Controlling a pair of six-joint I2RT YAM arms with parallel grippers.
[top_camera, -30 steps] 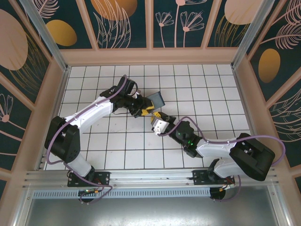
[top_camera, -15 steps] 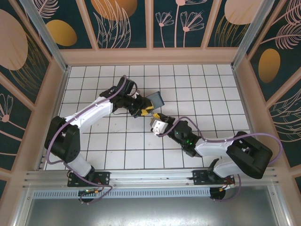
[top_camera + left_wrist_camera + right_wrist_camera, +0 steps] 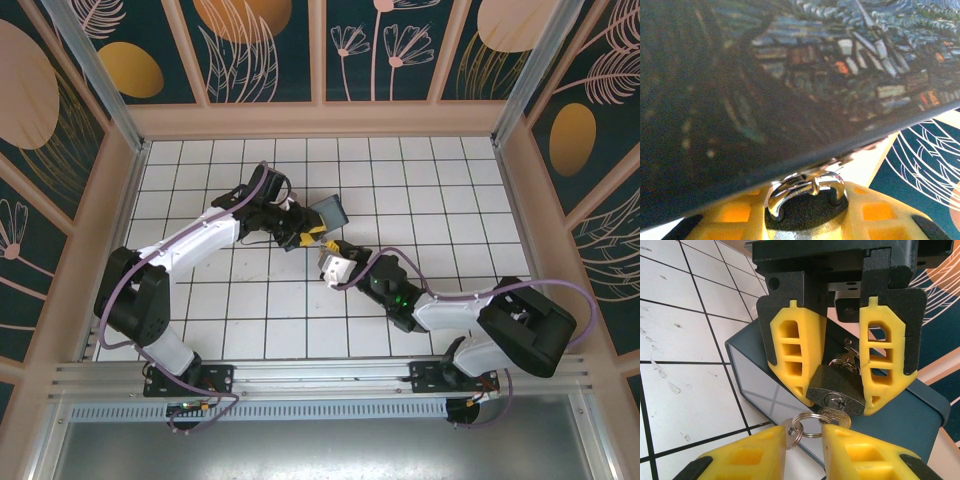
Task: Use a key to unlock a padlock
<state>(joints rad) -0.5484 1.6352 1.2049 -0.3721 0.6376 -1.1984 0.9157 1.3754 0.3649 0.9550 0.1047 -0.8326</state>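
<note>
The key (image 3: 832, 412) sits in the keyhole on the underside of the padlock (image 3: 834, 385), so I judge the step in hand to be the turn that frees the shackle. My left tool (image 3: 837, 400) is clamped on the padlock body, one yellow finger on each side, and holds it up against the painted box (image 3: 760, 385) near the middle of the tabletop (image 3: 200, 300). In the left wrist view the shackle is seated in the body, so the lock looks shut.

My right tool (image 3: 804, 432) faces the keyhole with its jaws a little apart. The key ring (image 3: 794, 430) hangs in the gap, and the key's head sits just past one fingertip, not pinched as far as I can see. Next I would need to close on the flat head squarely, then roll the wrist about the key's own line while the left tool holds firm.

The left arm (image 3: 190, 240) reaches diagonally from the near left corner. The right arm (image 3: 450, 305) lies low from the near right, and the two tools meet tip to tip.
</note>
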